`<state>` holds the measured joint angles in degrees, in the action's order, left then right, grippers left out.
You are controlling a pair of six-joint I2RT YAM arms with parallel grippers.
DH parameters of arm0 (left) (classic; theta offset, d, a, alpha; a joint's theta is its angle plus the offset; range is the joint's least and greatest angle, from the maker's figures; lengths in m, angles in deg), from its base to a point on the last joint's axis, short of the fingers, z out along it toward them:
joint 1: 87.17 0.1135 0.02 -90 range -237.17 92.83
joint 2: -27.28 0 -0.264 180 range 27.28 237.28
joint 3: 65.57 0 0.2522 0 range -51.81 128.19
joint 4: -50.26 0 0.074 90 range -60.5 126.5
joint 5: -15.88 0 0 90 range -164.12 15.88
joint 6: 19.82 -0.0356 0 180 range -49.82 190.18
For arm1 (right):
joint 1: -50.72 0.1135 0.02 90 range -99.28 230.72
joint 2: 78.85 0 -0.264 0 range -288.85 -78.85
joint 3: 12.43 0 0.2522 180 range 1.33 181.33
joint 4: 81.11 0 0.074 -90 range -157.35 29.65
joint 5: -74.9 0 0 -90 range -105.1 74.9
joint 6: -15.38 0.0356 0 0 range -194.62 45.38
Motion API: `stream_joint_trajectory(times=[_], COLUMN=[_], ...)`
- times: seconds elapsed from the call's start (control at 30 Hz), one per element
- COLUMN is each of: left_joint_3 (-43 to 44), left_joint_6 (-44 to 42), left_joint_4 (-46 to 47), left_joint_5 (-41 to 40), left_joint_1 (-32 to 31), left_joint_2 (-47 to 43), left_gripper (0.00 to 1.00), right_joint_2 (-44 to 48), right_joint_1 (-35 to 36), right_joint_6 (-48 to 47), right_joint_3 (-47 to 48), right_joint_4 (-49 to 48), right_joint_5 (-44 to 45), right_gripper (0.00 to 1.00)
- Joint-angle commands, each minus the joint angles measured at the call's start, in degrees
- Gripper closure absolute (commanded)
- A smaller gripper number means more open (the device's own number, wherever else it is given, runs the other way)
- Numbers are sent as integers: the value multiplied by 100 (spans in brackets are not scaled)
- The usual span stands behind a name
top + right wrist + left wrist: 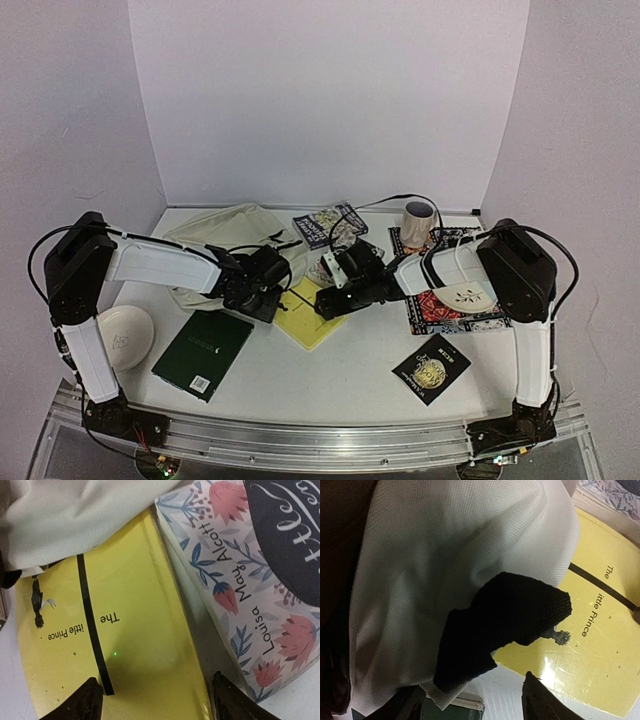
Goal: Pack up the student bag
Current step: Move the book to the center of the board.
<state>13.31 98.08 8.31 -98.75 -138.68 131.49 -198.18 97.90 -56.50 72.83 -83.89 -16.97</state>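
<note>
Packing seems to me hardly started. My right gripper has its jaws apart and holds nothing. Directly under it lies the yellow book, and just beside that book is the flowered book. My left gripper is also spread. A corner of the student bag and its black strap end sit in front of it, not pinched as far as I can see. The rest of the bag lies beyond this gripper, on the far side. The bag's cloth covers one corner of the yellow book, but I cannot tell whether that corner is inside the mouth. Further out, toward the arm bases, the green book and a black booklet lie on the table. No book is visibly packed, so I judge all of them remain.
</note>
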Motion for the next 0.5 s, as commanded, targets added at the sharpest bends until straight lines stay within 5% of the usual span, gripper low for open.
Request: stream_joint_trajectory(times=[0.0, 0.47], left_joint_3=[88, -196], left_joint_6=[9, 529], left_joint_4=[466, 510], left_joint_5=[161, 693], left_joint_1=[136, 150], left_joint_2=[-143, -421], left_gripper=[32, 27], right_joint_2=[-81, 501], right_joint_1=[215, 1162], right_joint_6=[199, 1014], right_joint_3=[-310, -1289], right_joint_4=[1075, 2928], right_joint_5=[175, 1059], right_gripper=[25, 25])
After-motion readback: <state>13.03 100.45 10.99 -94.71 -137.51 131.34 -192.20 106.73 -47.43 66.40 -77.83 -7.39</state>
